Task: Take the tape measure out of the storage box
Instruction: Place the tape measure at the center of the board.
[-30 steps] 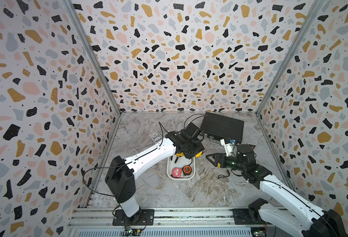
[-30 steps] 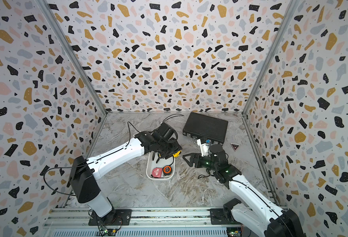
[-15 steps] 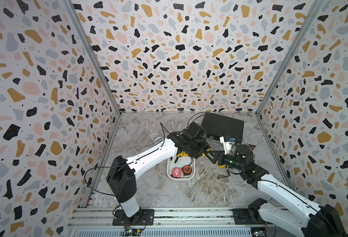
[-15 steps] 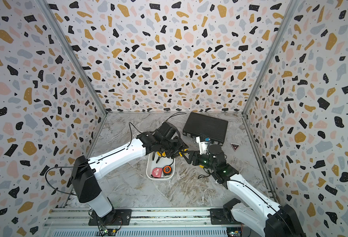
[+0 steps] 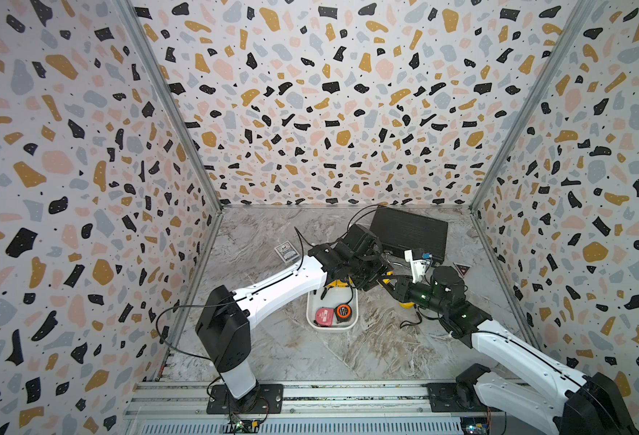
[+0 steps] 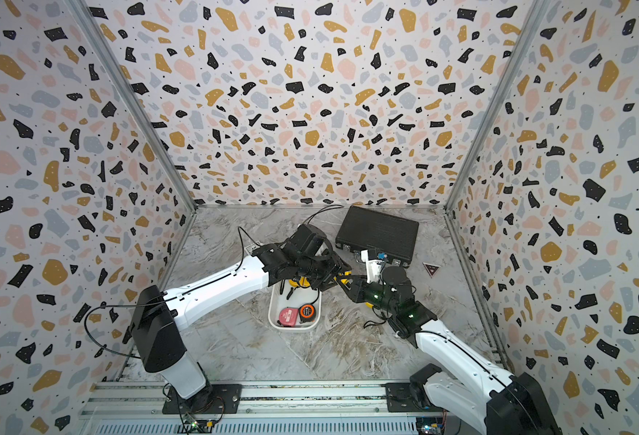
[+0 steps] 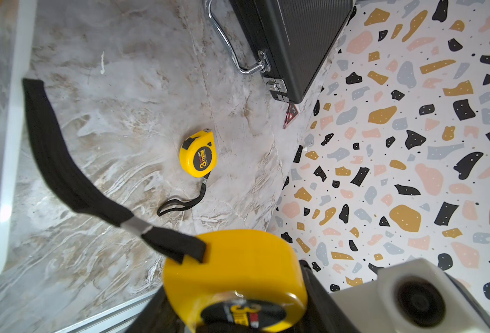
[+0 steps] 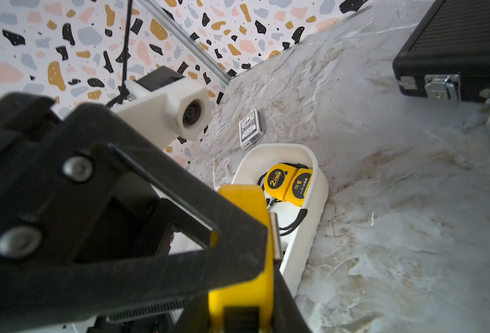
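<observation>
1. The marble tabletop point(image 5: 257, 233) carries everything. The black case point(image 5: 408, 235) lies latched at the back, apart from the job.
2. The storage box point(image 5: 332, 328) sits in front of the left arm, within its easy reach. Two yellow tape measures point(image 8: 288, 183) lie side by side at one end, and a pink one point(image 5: 323, 315) and an orange-and-black one point(image 5: 343, 311) at the other.
3. The left claw point(image 5: 376, 275) and the right claw point(image 5: 392, 283) meet tip to tip just past the box's far corner. This looks like a hand-over towards the right arm's side.
4. The left claw is clenched on the held tape measure point(image 7: 235, 268), pinching its narrow edges. The right claw is clenched as well and, in the right wrist view, appears to grip the same yellow body edge-on.
5. The held tape measure therefore sits between both claws, lifted off the tabletop and apparently beyond the box's rim.
6. A loose tape measure point(image 7: 198, 152) lies flat on the tabletop on the right arm's side, which suggests a drop area there.
7. The black wrist strap point(image 7: 73, 178) of the held tape measure trails back towards the box wall, so it may drag.
</observation>
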`<state>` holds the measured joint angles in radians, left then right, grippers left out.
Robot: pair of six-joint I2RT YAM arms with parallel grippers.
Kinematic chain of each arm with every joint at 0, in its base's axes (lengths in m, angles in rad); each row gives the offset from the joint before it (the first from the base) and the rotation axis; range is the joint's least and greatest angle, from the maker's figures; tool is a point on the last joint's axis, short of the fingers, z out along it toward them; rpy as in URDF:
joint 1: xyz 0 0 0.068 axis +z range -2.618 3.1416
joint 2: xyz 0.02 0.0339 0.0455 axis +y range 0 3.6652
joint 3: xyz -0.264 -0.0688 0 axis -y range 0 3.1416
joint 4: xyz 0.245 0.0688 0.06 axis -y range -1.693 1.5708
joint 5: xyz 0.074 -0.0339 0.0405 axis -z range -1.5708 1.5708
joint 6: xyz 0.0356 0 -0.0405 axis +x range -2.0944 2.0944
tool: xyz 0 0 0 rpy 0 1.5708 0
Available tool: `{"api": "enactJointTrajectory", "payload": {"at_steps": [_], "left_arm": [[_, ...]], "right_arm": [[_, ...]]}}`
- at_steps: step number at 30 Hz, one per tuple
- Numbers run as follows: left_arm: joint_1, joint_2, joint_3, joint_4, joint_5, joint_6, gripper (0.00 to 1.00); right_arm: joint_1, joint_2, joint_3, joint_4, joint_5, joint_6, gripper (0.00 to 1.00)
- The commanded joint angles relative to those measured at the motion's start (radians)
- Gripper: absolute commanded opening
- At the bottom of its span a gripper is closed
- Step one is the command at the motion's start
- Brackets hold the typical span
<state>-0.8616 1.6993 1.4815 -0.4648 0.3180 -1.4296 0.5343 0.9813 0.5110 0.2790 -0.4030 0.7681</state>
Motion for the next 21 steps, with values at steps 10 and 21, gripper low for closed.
{"api": "enactJointTrajectory", "payload": {"at_steps": [10, 21], "left_arm": [[-0.001, -0.02, 0.084, -0.227, -0.152, 0.238, 1.0], [0.062, -0.1, -0.029, -0.324, -0.284, 0.342, 1.0]], "right_arm": [[0.0, 0.047, -0.029, -0.005, -0.014, 0.059, 0.09], [-0.005, 0.349, 0.018, 0.011, -0.109, 0.184, 0.09]]}}
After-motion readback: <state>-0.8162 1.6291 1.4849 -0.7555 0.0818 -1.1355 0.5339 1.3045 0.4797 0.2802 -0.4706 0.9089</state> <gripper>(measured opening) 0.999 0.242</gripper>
